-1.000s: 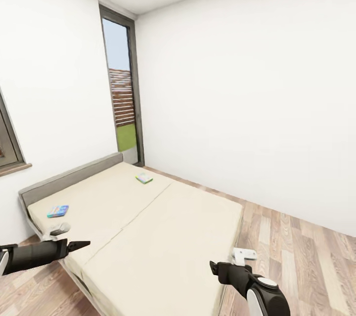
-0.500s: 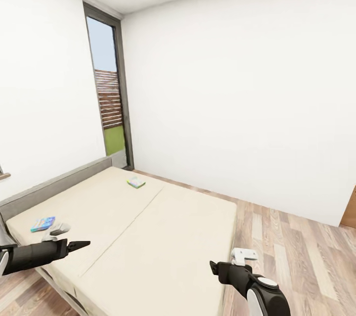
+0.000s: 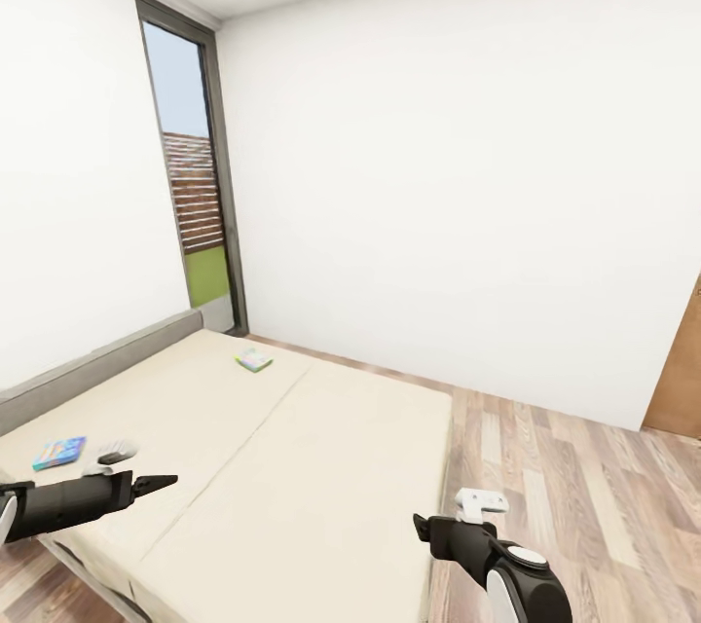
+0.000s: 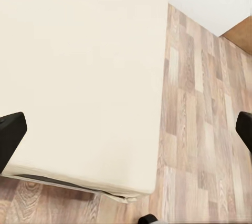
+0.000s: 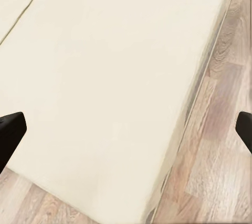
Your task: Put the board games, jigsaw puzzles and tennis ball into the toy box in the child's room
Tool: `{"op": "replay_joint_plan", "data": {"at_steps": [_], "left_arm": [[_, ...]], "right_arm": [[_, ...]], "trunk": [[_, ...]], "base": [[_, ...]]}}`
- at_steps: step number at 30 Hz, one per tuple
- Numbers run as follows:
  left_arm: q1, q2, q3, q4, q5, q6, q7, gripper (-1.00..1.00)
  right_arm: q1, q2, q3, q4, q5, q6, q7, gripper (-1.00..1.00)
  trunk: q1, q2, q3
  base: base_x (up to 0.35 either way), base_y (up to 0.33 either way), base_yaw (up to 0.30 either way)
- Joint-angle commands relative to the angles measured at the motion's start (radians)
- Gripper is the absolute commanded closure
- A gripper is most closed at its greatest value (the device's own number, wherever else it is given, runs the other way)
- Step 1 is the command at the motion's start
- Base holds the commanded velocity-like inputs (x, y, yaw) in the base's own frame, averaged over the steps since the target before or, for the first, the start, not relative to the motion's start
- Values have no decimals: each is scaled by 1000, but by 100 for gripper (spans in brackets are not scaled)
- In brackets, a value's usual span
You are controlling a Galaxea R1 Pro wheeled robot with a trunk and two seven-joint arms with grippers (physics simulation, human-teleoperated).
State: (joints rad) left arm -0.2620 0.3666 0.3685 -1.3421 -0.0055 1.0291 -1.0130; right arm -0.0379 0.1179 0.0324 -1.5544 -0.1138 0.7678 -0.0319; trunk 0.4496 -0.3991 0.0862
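Observation:
Two board games lie on the beige bed (image 3: 292,467). A blue one (image 3: 59,452) rests near the grey headboard at the left, and a white and green one (image 3: 254,360) sits at the far side near the window. My left gripper (image 3: 162,482) hovers open over the bed's near left part, a short way right of the blue game. Its fingertips (image 4: 10,134) stand wide apart with nothing between them. My right gripper (image 3: 420,526) is open above the bed's near right edge, its fingers (image 5: 10,132) also spread wide. The table, toy box, jigsaw puzzles and tennis ball are out of view.
Wood-plank floor (image 3: 584,487) runs along the bed's right side. A tall grey-framed window (image 3: 190,185) stands in the far left corner. White walls close the room behind the bed. A brown wooden panel (image 3: 682,370) shows at the right edge.
The whole picture has shifted left, so the camera has turned right. The brown panel has come into sight at the right. Both arms keep their pose.

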Motion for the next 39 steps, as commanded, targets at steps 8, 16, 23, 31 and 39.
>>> {"op": "replay_joint_plan", "data": {"at_steps": [8,16,23,31,39], "left_arm": [[0,0,2,0,-1,8,-5,-100],[0,0,2,0,-1,8,-4,-100],[0,0,2,0,-1,8,-4,-100],[0,0,2,0,-1,8,-5,-100],[0,0,2,0,-1,8,-4,-100]], "right_arm": [[-1,0,0,0,-7,4,-3,-100],[-1,0,0,0,-8,4,-3,-100],[-1,0,0,0,-7,4,-3,-100],[-1,0,0,0,-7,4,-3,-100],[-1,0,0,0,-7,4,-3,-100]], "trunk": [[0,-1,-10],[0,-1,-19],[0,-1,-28],[0,-1,-36],[0,-1,-39]], "base": [[1,85,-184],[14,224,-196],[20,83,-208],[16,63,-183],[86,166,-49]]}}
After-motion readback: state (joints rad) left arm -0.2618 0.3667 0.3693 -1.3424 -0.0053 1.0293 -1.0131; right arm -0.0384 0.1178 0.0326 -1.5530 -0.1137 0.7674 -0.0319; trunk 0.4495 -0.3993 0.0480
